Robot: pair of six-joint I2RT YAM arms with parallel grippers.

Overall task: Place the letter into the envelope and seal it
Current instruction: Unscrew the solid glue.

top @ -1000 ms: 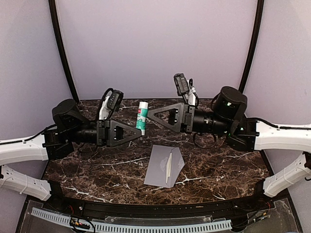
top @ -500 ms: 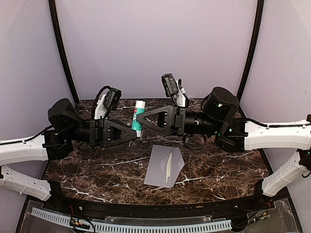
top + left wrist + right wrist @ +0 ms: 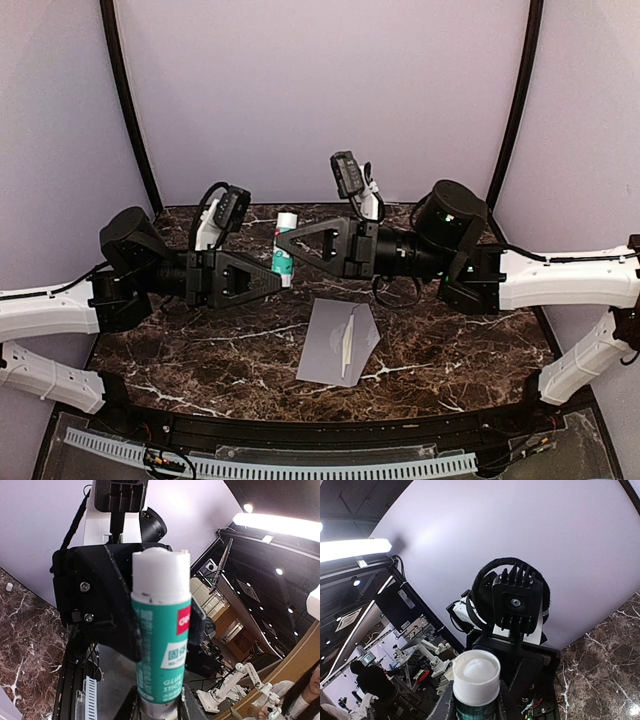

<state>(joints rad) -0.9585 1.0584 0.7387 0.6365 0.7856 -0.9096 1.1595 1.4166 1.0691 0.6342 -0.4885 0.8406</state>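
A teal and white glue stick (image 3: 283,252) stands upright in the air above the back of the table. My left gripper (image 3: 277,279) is shut on its lower end (image 3: 160,680), and my right gripper (image 3: 283,241) is shut on its upper part. In the right wrist view the stick's open white top (image 3: 476,672) sits between the right fingers (image 3: 446,706). The grey envelope (image 3: 325,345) lies flat on the table in front of both grippers. In it rests the letter (image 3: 347,345), with only a narrow pale edge showing at the mouth.
The table is dark brown marble (image 3: 460,340). Black frame poles (image 3: 125,100) rise at the back corners before a plain pale wall. A tiny white object (image 3: 8,586) lies on the marble in the left wrist view.
My right gripper has moved left to the glue stick and closed on its upper part. The left gripper keeps its grip and has shifted slightly left. Envelope and letter have not moved.
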